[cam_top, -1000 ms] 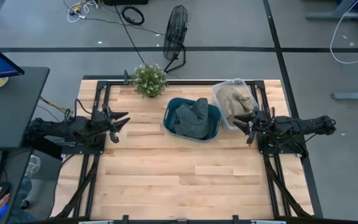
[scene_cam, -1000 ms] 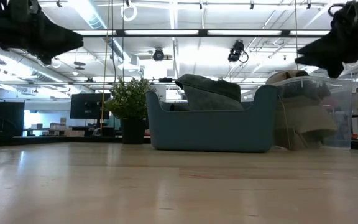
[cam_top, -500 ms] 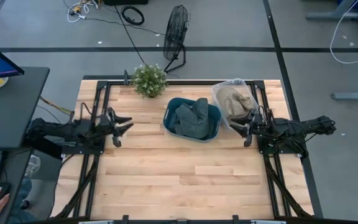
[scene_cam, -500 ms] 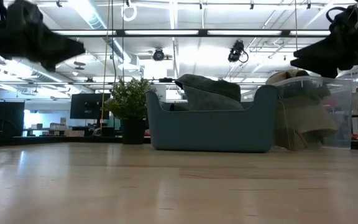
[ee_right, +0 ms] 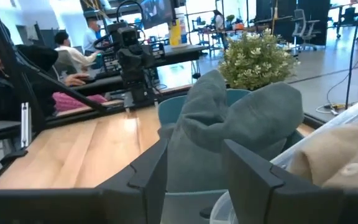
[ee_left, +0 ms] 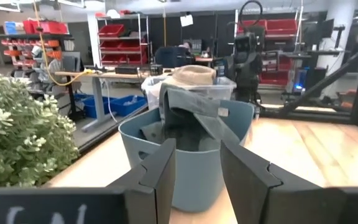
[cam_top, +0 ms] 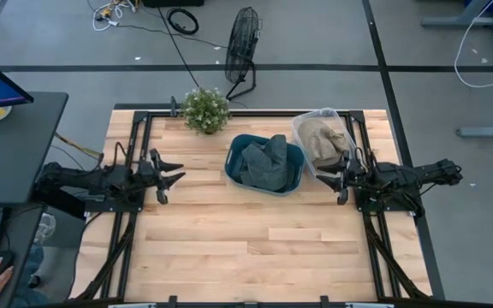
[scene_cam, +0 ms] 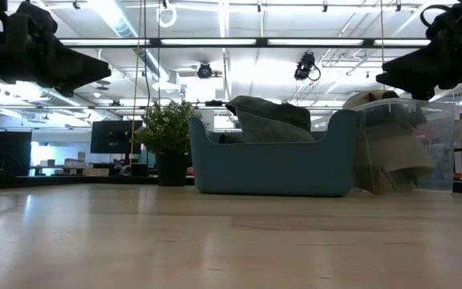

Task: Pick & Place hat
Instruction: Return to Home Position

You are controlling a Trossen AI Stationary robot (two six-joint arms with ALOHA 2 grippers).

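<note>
A grey-green hat (cam_top: pixel 264 161) lies crumpled in a blue bin (cam_top: pixel 233 162) at the far middle of the table, its top rising above the bin's rim (scene_cam: pixel 269 112). A tan hat (cam_top: pixel 322 137) fills a clear bin (cam_top: pixel 302 128) just right of it. My left gripper (cam_top: pixel 171 180) hovers open above the table's left edge, pointing level at the blue bin (ee_left: pixel 135 137). My right gripper (cam_top: pixel 330 176) hovers open at the right edge, next to the clear bin, pointing at the grey-green hat (ee_right: pixel 229 118). Nothing sits between either pair of fingers.
A potted plant (cam_top: pixel 205 109) stands at the far edge, left of the blue bin. A black frame (cam_top: pixel 135 128) runs along the table's left, right and far sides. A fan (cam_top: pixel 245 38) stands on the floor beyond. The near half of the wooden top (cam_top: pixel 255 248) is bare.
My left gripper has sunk a little above the table's left edge. My right gripper has turned slightly and stays in its place. Both stay open, and the hats have not moved.
</note>
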